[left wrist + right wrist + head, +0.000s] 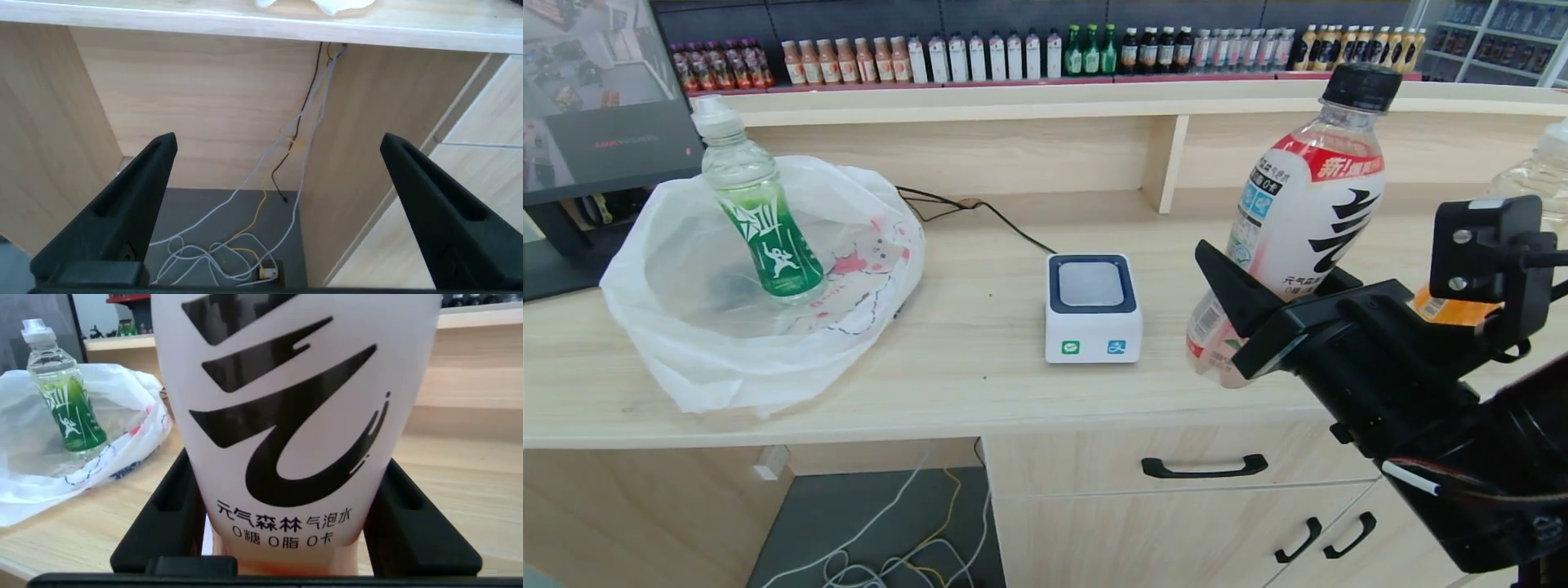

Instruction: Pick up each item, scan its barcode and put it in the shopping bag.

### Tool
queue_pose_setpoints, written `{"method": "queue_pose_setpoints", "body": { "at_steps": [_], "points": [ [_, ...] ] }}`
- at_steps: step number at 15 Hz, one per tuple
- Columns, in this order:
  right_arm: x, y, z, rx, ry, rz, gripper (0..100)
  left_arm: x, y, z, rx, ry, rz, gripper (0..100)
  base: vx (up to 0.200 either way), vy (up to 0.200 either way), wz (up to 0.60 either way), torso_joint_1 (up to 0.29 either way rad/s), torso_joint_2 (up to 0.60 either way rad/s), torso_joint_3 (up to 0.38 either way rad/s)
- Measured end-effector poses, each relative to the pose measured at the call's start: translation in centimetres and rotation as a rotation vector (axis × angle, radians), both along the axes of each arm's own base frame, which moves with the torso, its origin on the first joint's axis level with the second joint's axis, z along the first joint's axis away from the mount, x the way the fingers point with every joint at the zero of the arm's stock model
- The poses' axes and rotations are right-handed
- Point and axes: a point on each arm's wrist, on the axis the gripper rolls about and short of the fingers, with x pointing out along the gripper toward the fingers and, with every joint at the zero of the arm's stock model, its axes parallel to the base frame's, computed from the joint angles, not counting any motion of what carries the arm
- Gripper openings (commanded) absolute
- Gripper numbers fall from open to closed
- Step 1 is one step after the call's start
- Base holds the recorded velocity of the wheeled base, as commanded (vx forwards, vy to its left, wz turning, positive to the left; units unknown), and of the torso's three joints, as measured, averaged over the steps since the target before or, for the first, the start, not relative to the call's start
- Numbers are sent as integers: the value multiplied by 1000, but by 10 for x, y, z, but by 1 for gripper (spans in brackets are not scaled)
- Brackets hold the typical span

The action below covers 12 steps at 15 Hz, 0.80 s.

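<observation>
- Head view: the right gripper (1282,302) is clamped on the lower half of a pale pink drink bottle (1307,212). It holds the bottle clear of the counter (980,367), tilted, to the right of the little white scanner (1092,306).
- A barcode shows low on the bottle's side, facing roughly towards the scanner.
- Over on the left, a green bottle (760,220) stands leaning inside the open white shopping bag (874,245).
- Another clear bottle (1543,171) waits at the far right edge.
- Left wrist view: the left gripper (282,216) hangs spread wide with nothing in it. It sits below the counter edge (245,20), facing loose cables (245,237) on the floor.
- Right wrist view: the right gripper (290,539) has its two black fingers pressed on either side of the pink bottle (286,416). The bag (122,449) and green bottle (65,400) lie beyond.
- The bottle looks full, so I'd guess it's fairly heavy.
- Its plastic is smooth and the label glossy, so it could slip or twist.
- The walls would dent under a hard squeeze, so a firm grip round the lower body seems right.
</observation>
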Motion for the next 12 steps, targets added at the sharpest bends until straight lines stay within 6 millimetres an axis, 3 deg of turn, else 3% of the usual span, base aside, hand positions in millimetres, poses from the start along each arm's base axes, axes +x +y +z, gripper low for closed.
{"method": "queue_pose_setpoints", "body": {
  "at_steps": [2,12],
  "points": [
    [-1,-1,1,3,-2,0,0,0,0,0,0,0,-1,100,0,200,0,0,10,5],
    [-1,-9,2,1,-10,-24,0,0,0,0,5,0,-1,100,0,0,0,0,0,0]
  ]
}}
